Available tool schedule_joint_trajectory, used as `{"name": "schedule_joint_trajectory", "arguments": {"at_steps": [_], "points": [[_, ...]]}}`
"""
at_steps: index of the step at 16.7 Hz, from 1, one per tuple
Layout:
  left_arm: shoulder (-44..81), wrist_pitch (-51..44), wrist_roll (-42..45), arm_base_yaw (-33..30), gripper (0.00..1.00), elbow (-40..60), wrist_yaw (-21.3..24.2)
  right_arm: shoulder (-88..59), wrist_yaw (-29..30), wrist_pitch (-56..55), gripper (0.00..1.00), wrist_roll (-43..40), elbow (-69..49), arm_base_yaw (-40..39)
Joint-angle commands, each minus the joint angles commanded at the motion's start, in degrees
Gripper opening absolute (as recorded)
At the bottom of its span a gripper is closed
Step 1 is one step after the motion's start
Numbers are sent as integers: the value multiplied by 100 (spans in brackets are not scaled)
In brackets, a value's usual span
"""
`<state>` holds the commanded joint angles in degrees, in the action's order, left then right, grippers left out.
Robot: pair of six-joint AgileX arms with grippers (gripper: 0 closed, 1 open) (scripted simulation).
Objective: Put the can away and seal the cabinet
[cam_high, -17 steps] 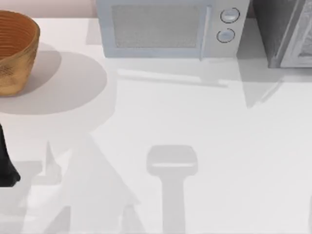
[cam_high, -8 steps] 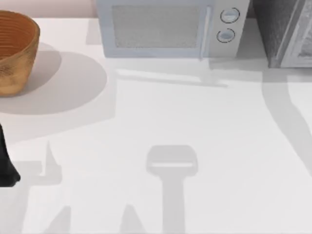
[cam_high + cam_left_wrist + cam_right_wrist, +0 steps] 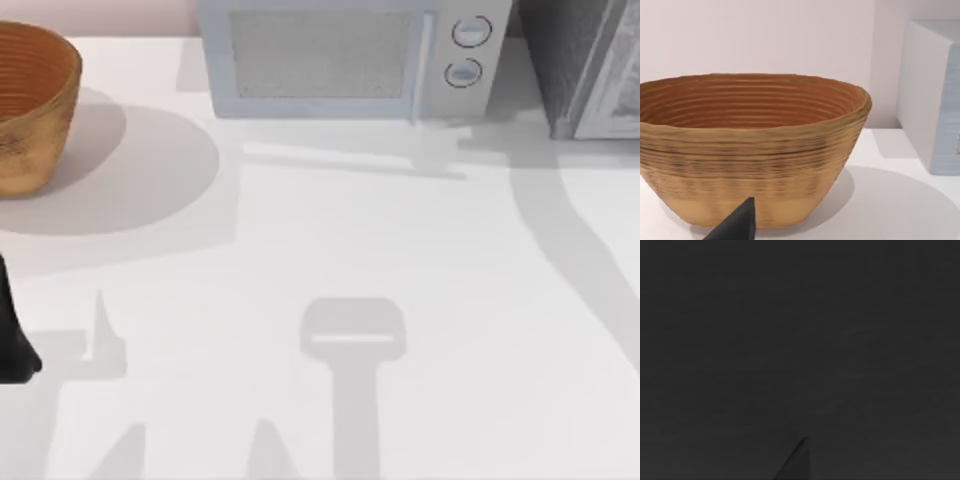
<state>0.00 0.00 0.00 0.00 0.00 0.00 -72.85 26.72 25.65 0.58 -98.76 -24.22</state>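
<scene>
The cabinet (image 3: 585, 65) is sitting at the far right corner of the surface (image 3: 420, 260) in the top view, its dark speckled side facing me and the lighter framed door panel running along its right edge; I cannot tell from here whether that door is fully closed. Just to its left the microwave (image 3: 345, 60) is standing against the back wall, its two round knobs on the side nearest the cabinet. Over at the far left a woven basket (image 3: 30, 105) is resting on the surface, well apart from both boxes. My left arm (image 3: 12, 335) is idling at the left edge of the surface, and its wrist camera is looking straight at the basket (image 3: 752, 150) with a corner of the microwave (image 3: 932, 95) beyond it; one dark fingertip (image 3: 737, 225) is poking into that view, and I cannot tell how the fingers are set. The right wrist view is dark.
</scene>
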Motion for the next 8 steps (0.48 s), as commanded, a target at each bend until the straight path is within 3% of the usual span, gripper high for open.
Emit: {"name": "schedule_joint_trajectory", "arguments": {"at_steps": [8], "points": [[0, 0, 0, 0, 100, 0, 0, -858, -461, -256, 100, 7, -602, 476]]}}
